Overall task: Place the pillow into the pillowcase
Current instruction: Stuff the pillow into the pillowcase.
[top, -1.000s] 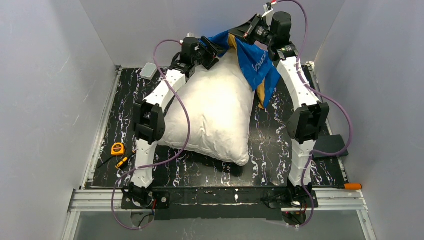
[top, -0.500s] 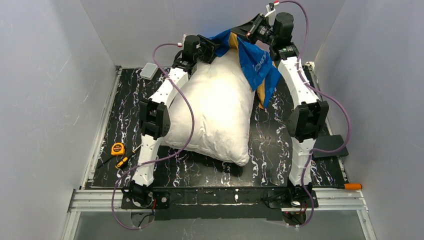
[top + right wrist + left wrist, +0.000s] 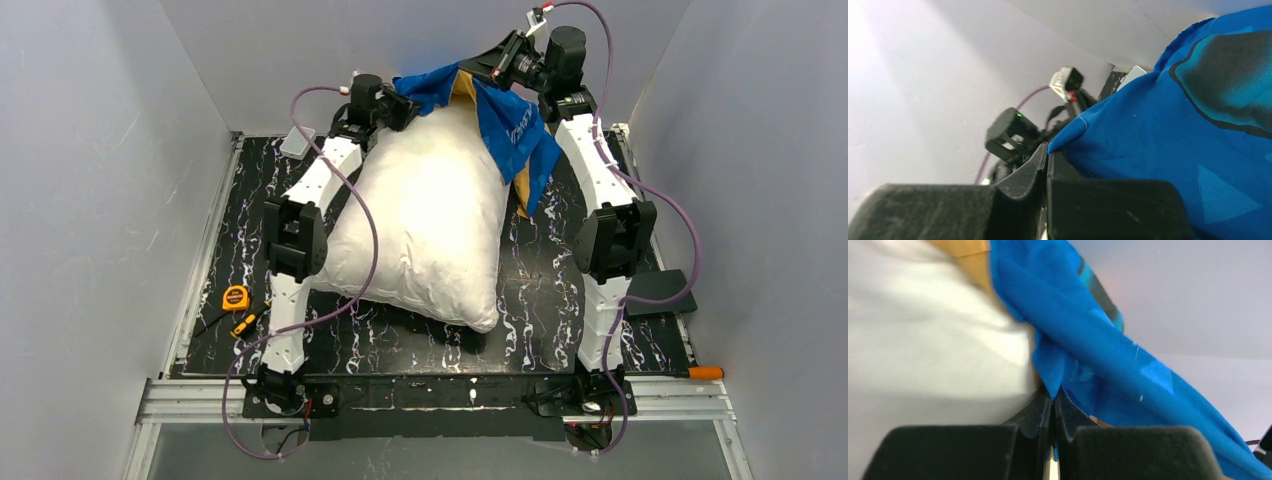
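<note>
Progress: early, by my read. Pillow [image 3: 430, 230] lies on table [image 3: 540, 290], nearly all of it bare white. Only its far tip is under the pillowcase [image 3: 510, 130]. Rest of the blue cloth hangs down pillow's far-right side, w/ orange reverse showing at the fold. Case mouth looks hooked over that far end but not pulled down; can't see the opening itself. Left to do: draw case along full length of pillow to its near end, then tuck flap. Most of the job remains.

Arms: both stretched fwd along pillow's flanks, L arm on pillow's left, R arm on its right, wrists raised by its far end.

Left claw [image 3: 1053, 399] is clenched on blue edge of case at pillow's far-left shoulder, cloth pinched betw. the pads, white fabric right beside. Right claw [image 3: 1048, 150] is clenched on a blue corner of case above pillow's far-right, higher than L. Case spans betw. the two claws across pillow's far tip.
</note>
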Controlling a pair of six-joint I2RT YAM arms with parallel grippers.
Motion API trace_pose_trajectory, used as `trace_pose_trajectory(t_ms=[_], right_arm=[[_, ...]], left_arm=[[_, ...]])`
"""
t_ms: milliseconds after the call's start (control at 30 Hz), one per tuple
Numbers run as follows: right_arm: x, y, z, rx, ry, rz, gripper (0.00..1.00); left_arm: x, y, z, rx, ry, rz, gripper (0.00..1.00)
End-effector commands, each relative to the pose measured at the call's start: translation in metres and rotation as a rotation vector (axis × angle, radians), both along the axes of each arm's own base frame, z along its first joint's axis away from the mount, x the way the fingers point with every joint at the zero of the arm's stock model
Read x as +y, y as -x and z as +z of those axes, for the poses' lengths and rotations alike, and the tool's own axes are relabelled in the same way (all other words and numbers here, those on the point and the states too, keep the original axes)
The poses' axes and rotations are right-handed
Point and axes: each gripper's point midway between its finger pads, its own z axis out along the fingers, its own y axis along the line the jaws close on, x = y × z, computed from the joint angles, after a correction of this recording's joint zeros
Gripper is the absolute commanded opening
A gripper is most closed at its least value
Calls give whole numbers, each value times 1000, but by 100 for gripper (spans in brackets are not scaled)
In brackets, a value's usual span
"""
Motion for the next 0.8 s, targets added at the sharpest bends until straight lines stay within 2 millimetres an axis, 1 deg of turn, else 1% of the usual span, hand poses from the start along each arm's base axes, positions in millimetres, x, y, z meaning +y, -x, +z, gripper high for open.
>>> trace_pose_trajectory(t_ms=[0, 33, 67, 133, 167, 233, 267, 300, 333, 367, 400, 467, 500, 567, 600, 633, 767], right_arm=[[-6, 34, 26, -161, 96, 55, 8], [-7, 38, 10, -126, 137, 61, 8], [-8, 42, 1, -126, 175, 70, 9], [-9, 54, -19, -105, 252, 91, 11], [-8, 60, -28, -103, 297, 103, 12], [-6, 73, -47, -103, 390, 135, 16], [-4, 80, -54, -105, 431, 148, 19], [-3, 84, -59, -107, 473, 147, 25], [-1, 89, -62, -117, 514, 148, 33], [-1, 92, -64, -127, 550, 142, 39], [0, 95, -64, -136, 582, 134, 48], [-2, 96, -66, -152, 638, 107, 64], [-2, 95, -67, -158, 663, 95, 74], [-1, 95, -70, -171, 707, 81, 89], [1, 95, -73, -177, 725, 84, 95], [5, 96, -75, -184, 738, 94, 98], [29, 105, -90, -205, 800, 155, 98]], left_arm=[[85, 51, 108, -161, -91, 70, 0], [105, 60, 106, -137, -106, 95, 0], [124, 72, 107, -114, -121, 115, 0], [161, 95, 96, -42, -183, 142, 0], [177, 107, 88, 5, -226, 147, 0], [213, 130, 66, 145, -284, 175, 0], [224, 142, 56, 212, -302, 173, 0], [253, 152, 48, 278, -315, 203, 6], [263, 163, 41, 323, -327, 192, 16], [270, 172, 38, 353, -336, 181, 29], [275, 181, 36, 380, -345, 172, 42], [278, 199, 33, 421, -367, 156, 56], [275, 210, 33, 433, -370, 137, 63], [267, 229, 32, 452, -353, 101, 68], [263, 240, 30, 470, -341, 85, 68], [259, 253, 28, 489, -330, 70, 69], [240, 308, 22, 558, -274, 2, 69]])
